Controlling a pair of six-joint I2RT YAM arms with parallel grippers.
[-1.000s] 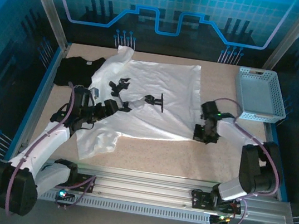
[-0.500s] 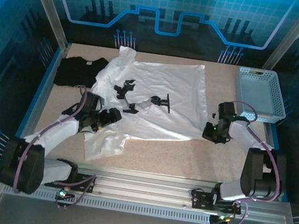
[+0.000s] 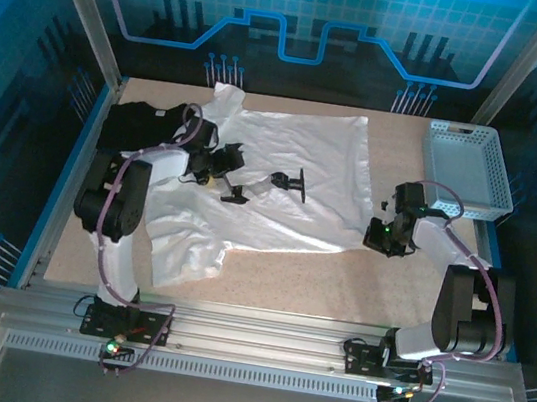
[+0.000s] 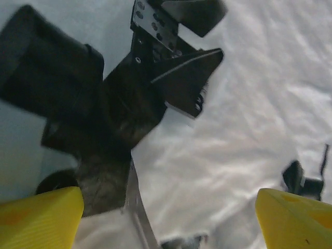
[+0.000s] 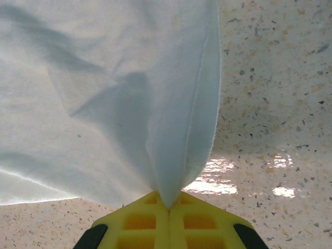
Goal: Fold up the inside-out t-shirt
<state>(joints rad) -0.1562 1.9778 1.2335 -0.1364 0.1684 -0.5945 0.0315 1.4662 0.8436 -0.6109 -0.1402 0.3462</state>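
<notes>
Two moves in a second: our left gripper (image 4: 167, 218), jaws wide and empty, has swung over the far-left shoulder of the inside-out t-shirt (image 3: 297, 145) spread on the bench (image 3: 337, 282), while our right gripper (image 5: 168, 205), jaws pinching its right hem, tugged it outward, which we judge is flattening before folding.

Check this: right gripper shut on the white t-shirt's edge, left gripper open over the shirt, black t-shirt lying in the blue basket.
Wrong on the black t-shirt: the top external view shows it on the table at the far left, apart from the blue basket at far right. The right gripper is shut on the edge of the white t-shirt and the left gripper open over it.
</notes>
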